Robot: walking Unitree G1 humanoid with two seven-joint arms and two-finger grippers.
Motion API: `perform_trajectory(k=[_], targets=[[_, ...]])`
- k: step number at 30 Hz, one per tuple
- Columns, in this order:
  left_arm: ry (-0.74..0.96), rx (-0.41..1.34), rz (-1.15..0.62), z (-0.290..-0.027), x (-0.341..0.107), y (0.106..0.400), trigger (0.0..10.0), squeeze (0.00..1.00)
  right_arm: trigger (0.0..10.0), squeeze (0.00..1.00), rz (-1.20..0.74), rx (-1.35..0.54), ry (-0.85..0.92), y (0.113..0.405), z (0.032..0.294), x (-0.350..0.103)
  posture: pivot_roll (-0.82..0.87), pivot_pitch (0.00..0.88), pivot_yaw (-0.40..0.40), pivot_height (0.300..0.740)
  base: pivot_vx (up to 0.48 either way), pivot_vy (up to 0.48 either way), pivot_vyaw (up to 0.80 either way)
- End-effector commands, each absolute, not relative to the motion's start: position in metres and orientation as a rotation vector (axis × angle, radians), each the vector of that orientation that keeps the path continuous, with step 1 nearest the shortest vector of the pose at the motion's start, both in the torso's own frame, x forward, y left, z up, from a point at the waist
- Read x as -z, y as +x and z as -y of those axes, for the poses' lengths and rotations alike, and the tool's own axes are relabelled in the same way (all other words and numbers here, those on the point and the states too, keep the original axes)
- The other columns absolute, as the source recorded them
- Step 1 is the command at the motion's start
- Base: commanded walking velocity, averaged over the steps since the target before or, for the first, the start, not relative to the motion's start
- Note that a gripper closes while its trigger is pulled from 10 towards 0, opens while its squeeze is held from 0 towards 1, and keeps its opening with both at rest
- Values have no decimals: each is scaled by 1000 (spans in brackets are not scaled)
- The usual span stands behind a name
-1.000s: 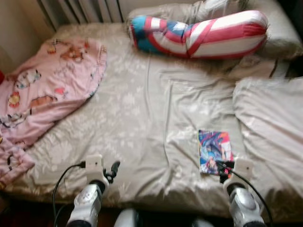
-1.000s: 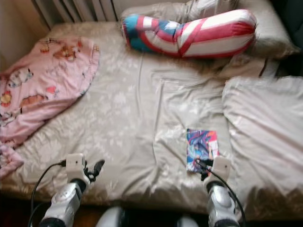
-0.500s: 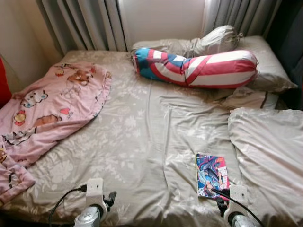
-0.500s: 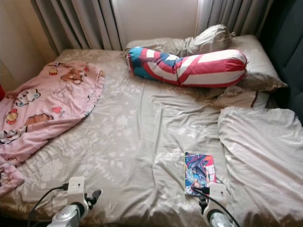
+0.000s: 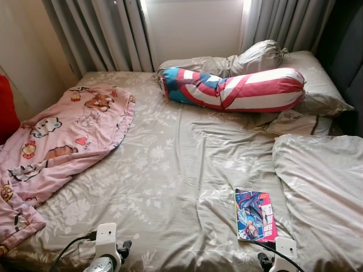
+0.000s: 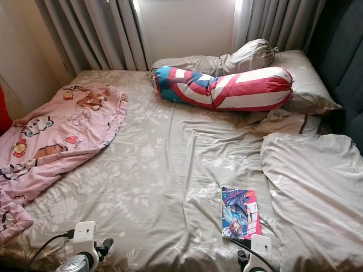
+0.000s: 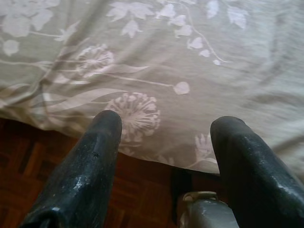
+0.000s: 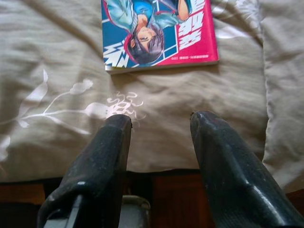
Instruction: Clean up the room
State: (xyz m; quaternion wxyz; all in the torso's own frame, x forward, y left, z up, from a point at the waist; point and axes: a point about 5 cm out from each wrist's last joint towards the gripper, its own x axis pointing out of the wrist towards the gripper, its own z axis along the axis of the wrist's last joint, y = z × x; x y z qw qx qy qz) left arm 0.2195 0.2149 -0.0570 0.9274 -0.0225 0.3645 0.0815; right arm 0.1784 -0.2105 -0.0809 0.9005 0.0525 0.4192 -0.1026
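Observation:
A colourful comic book (image 5: 256, 215) lies flat on the grey floral bed sheet (image 5: 170, 170), near the bed's front right. My right gripper (image 8: 159, 121) hovers open at the bed's front edge, just short of the comic book (image 8: 159, 31). My left gripper (image 7: 164, 123) is open too, over the front left edge of the sheet (image 7: 156, 42), with wooden floor below it. A pink cartoon blanket (image 5: 57, 136) is heaped on the bed's left side. A red, white and blue bolster pillow (image 5: 232, 89) lies across the head of the bed.
Grey pillows (image 5: 306, 79) sit behind the bolster, and a folded grey duvet (image 5: 323, 187) covers the right side. Curtains (image 5: 108, 34) and a wall close off the far end. Something red (image 5: 7, 110) stands at the left edge.
The camera has tilted up, so the curtains and wall have come into view. Both arms have sunk towards the bottom edge of the picture. The comic book lies where it was.

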Motion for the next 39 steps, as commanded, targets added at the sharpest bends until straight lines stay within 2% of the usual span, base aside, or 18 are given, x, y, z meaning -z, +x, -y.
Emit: perform_trajectory(k=[1, 18, 39], targets=[[-39, -200, -785, -224, 61, 212, 10000, 0, 10000, 0, -889, 198, 102, 175, 205, 84, 30, 0, 67, 740, 0, 0, 0], [-38, -214, -799, -224, 63, 207, 10000, 0, 10000, 0, -924, 211, 97, 163, 209, 89, 25, 53, 71, 740, 0, 0, 776], [-32, -209, -822, -223, 66, 204, 10000, 0, 10000, 0, -927, 216, 113, 161, 208, 90, 32, 48, 67, 740, 0, 0, 0]])
